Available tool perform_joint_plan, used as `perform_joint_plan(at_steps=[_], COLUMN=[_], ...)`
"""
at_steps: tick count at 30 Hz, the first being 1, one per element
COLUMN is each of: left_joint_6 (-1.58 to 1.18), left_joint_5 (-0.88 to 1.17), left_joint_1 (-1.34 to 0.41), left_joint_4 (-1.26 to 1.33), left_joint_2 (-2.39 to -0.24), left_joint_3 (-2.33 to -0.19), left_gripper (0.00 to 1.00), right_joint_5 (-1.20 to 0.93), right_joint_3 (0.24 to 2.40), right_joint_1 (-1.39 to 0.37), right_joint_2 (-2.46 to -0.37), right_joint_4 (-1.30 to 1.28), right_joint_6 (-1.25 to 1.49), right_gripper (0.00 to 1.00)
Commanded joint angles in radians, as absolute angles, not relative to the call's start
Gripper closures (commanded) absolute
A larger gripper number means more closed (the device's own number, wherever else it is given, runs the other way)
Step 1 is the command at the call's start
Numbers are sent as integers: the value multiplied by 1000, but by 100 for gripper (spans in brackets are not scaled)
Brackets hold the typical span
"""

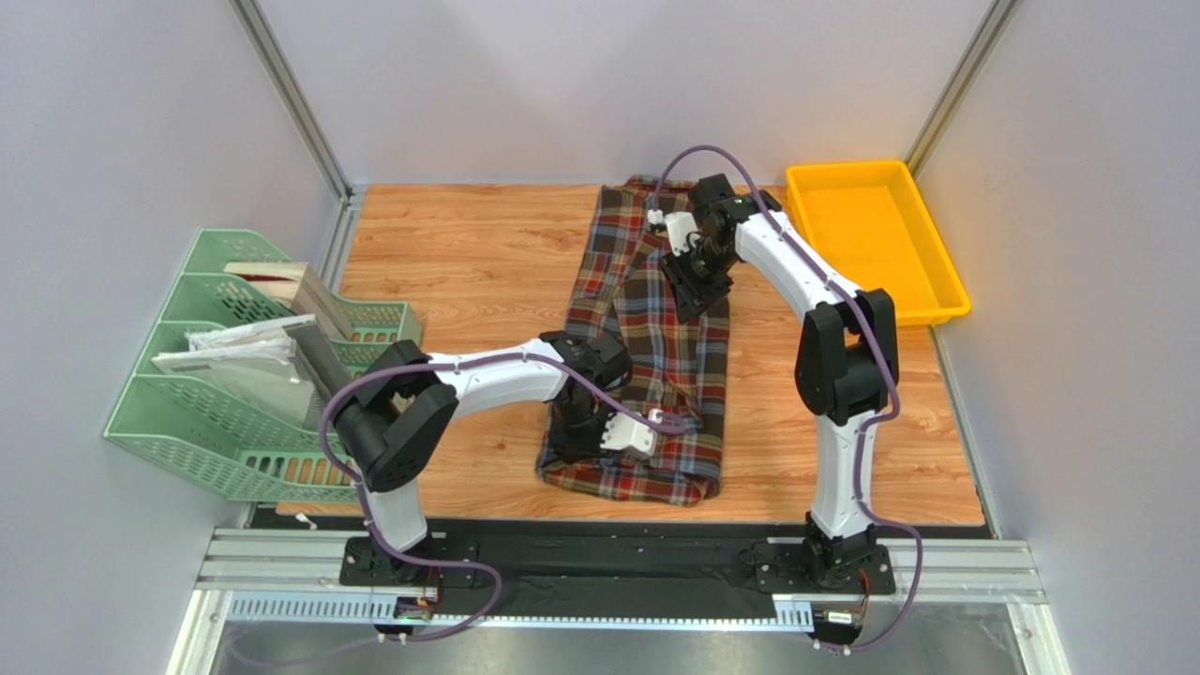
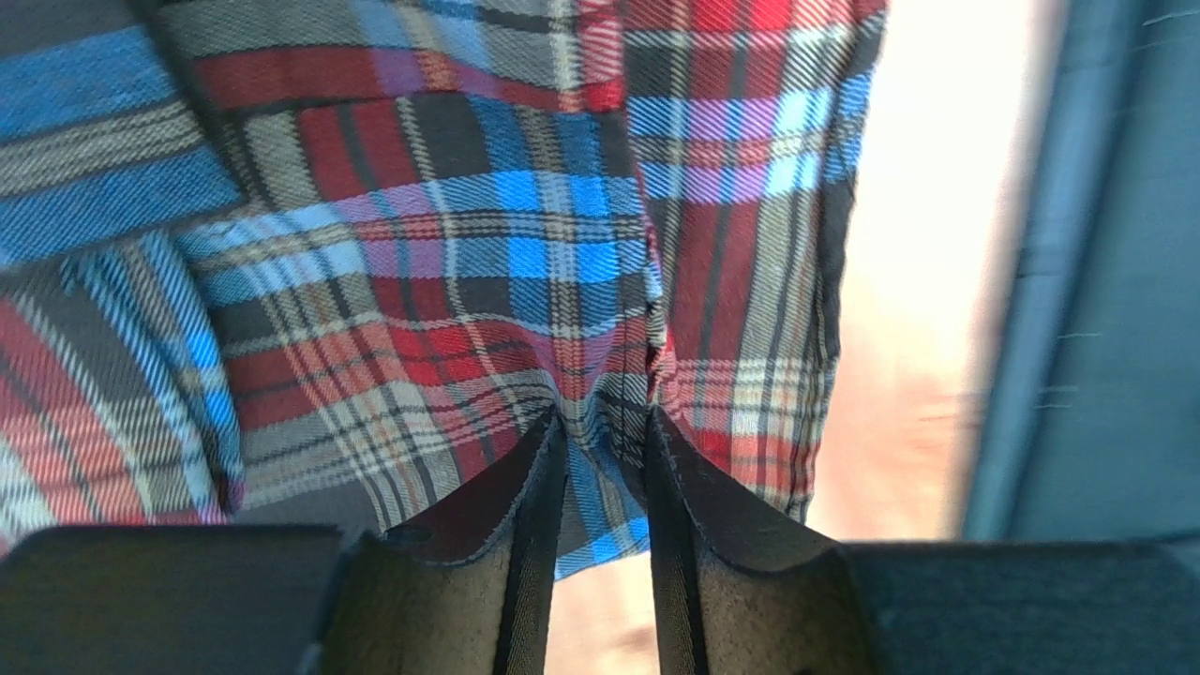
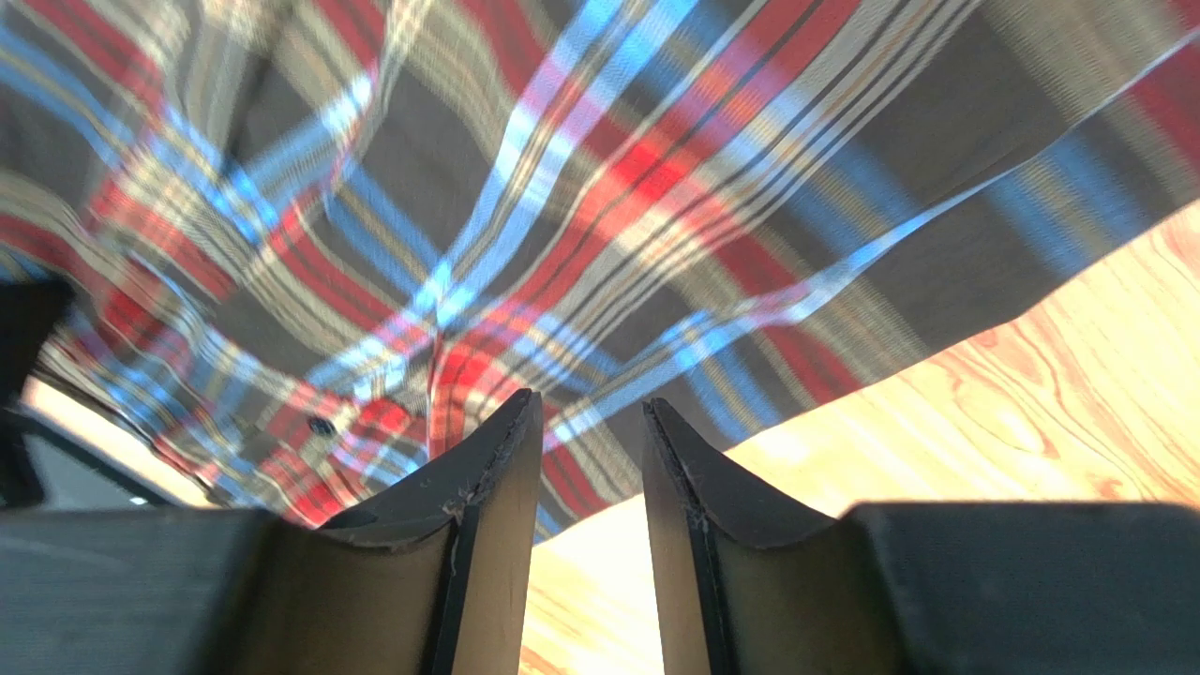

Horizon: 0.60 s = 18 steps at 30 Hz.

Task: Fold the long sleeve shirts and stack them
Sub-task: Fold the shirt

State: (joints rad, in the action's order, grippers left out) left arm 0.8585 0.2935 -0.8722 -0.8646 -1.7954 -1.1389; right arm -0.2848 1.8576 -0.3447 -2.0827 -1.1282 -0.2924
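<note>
Wooden worktop (image 1: 465,253) with grey walls on three sides, and one plaid flannel shirt (image 1: 648,303) gripped at neither end.

Laid lengthwise in a narrow, rumpled strip, the shirt runs from the far edge of the worktop down towards the arms, a little right of centre. The left tool (image 1: 630,433) is down at the shirt's near hem, its fingers (image 2: 528,492) part open at a fold of blue and red cloth, not pinching it yet (the fabric puckers right at the tips). The right tool (image 1: 695,286) is at the far half of the shirt, fingers (image 3: 500,478) likewise part open above an edge of the cloth, creases fanning out beyond them and bare wood showing past the edge. A yellow tray (image 1: 941,288) sits at the far right, apart from the shirt, and a green file rack (image 1: 155,408) stands at the left edge.
</note>
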Motion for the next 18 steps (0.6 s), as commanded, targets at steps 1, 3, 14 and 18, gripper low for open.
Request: perform_joint_plan(at_steps=[1,3,14,18], left_joint_6=[734,694,361,235], left_joint_5=[434,474,712,707], left_joint_1=[-916,-897,-519,-410], left_joint_4=[-976,-963,-720,-657], left_joint_2=[-1780,-1725,-1564,-1681], left_joint_3=[-1120,-1126,-1190,-1264], left_gripper=[66,59,50,51], right_joint_5=[-340,-339,-259,-255], right_joint_3=[1800,1770,1839,1888], right_joint_1=[-350,-353,-377,-397], right_joint_2=[-2059,-2068,-2269,-2325], right_joint_4=[-1129,-1097,-1029,-1023], right_joint_6=[-262,-249,-241,-224], right_gripper=[64,64,65,66])
